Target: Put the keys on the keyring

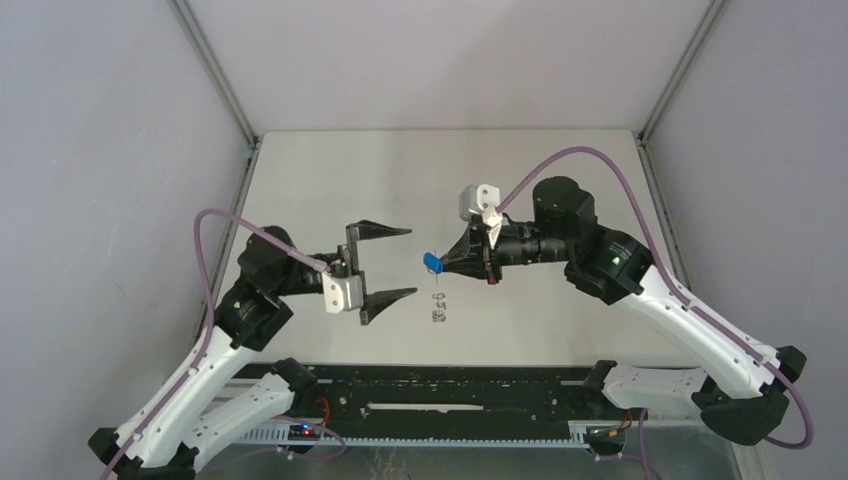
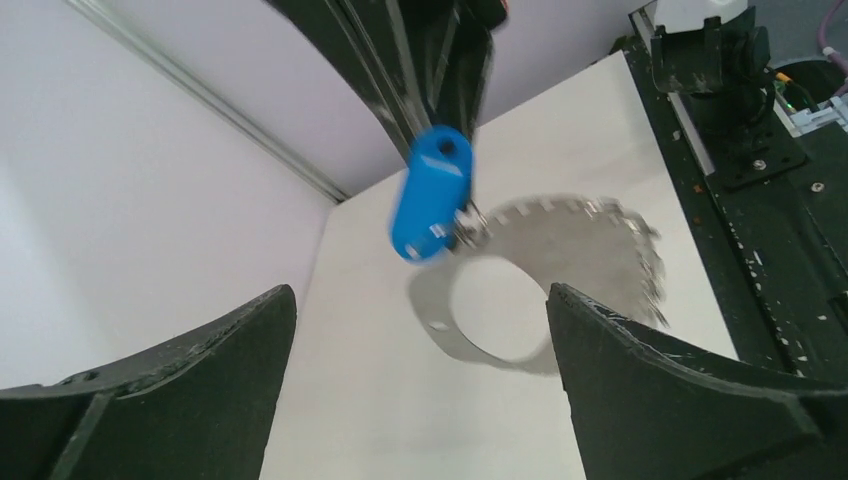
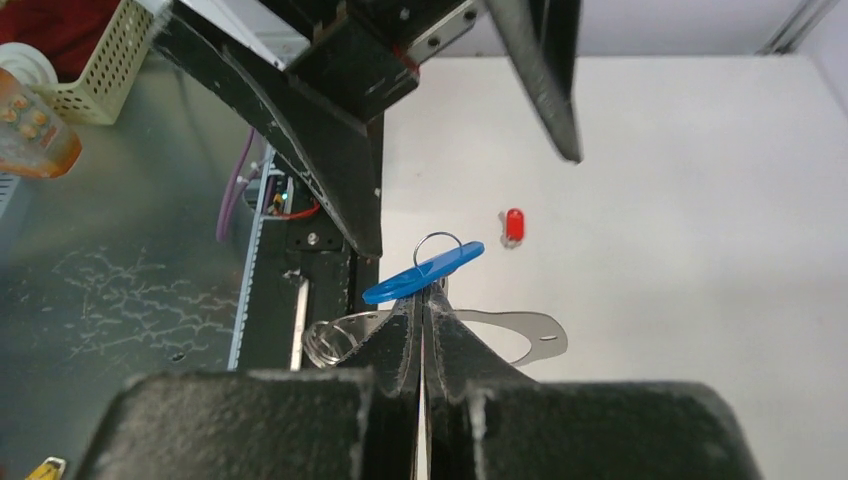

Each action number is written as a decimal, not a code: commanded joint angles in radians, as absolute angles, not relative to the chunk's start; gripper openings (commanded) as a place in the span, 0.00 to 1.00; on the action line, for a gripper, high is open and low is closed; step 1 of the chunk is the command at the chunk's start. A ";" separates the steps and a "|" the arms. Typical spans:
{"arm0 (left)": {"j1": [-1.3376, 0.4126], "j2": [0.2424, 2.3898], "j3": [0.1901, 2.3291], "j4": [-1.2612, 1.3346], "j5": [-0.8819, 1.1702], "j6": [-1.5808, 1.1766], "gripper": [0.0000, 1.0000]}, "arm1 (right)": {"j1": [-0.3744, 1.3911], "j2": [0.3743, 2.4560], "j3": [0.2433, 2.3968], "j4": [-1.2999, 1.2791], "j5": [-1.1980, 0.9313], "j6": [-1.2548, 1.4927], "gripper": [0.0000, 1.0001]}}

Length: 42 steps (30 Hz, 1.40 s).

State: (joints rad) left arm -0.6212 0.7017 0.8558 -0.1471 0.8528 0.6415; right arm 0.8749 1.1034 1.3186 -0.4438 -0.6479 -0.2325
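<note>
My right gripper [image 1: 447, 262] is shut on the keyring [image 3: 535, 333], a thin wire ring that loops at the blue key by its closed fingertips. In the left wrist view the keyring [image 2: 610, 250] is blurred. The blue-headed key [image 3: 425, 273] sits right at the right fingertips against the ring, raised above the table [image 1: 330, 190]. The blue key [image 2: 432, 195] hangs ahead of my left gripper [image 2: 420, 295], which is open and holds nothing. From above, my left gripper [image 1: 410, 261] stands just left of the blue key [image 1: 432, 262]. The red-headed key [image 3: 514, 225] lies loose on the table.
White enclosure walls with metal corner posts [image 1: 215, 70] close in the table. A black rail [image 1: 450, 395] runs along the near edge. A cream basket [image 3: 90, 70] and an orange container [image 3: 30, 130] sit beyond the table's edge in the right wrist view.
</note>
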 commanded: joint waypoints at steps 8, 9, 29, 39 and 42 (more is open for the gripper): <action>-0.655 0.807 1.003 -0.290 1.064 0.755 1.00 | 0.955 1.253 1.522 -0.663 -0.514 -0.227 0.00; -0.660 0.811 1.003 -0.311 1.063 0.774 0.99 | 0.962 1.271 1.542 -0.692 -0.506 -0.226 0.00; -0.660 0.802 0.991 -0.242 1.044 0.675 0.24 | 1.012 1.334 1.606 -0.783 -0.451 -0.247 0.00; -0.660 0.741 0.972 -0.266 0.945 0.677 0.07 | 0.976 1.275 1.567 -0.746 -0.473 -0.240 0.00; -0.660 0.713 0.928 -0.228 0.866 0.671 0.15 | 0.965 1.265 1.560 -0.741 -0.508 -0.235 0.00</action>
State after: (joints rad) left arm -0.6563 0.7551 0.9501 -0.2718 0.9661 0.6823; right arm 0.9810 1.3235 1.5520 -0.7921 -0.4580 -0.2371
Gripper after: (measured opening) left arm 0.088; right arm 0.006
